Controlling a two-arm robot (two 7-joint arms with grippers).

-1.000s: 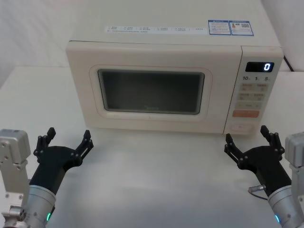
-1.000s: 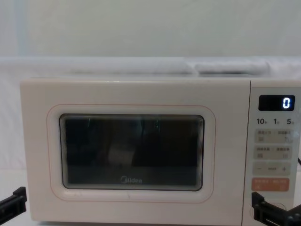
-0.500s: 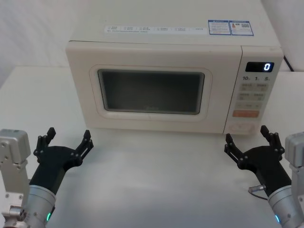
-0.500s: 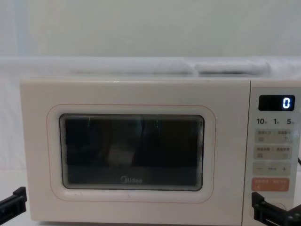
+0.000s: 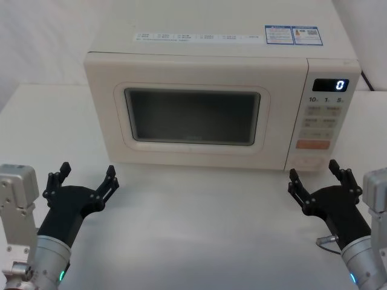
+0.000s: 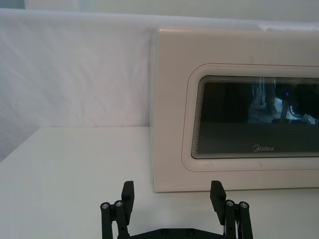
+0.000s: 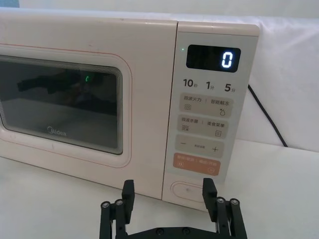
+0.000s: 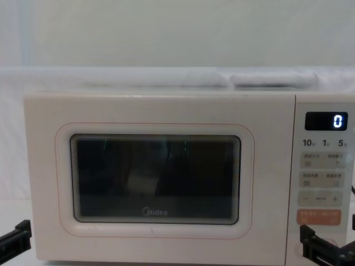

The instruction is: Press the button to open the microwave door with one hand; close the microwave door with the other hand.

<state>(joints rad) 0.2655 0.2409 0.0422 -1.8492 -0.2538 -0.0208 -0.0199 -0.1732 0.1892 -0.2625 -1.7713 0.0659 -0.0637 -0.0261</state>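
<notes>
Both grippers wait spread open before the shut microwave.

In the head view the microwave door fills the frame's centre, flush and closed, its display reading 0. The button sits at the bottom of the control panel, below the orange key. The right gripper, at lower right of the head view, has its fingers apart, just in front of and slightly below the button without touching it; in the right wrist view the button shows between its fingertips. The left gripper, at lower left, also has its fingers apart, over the white table, near the door's left corner but clear of it.
</notes>
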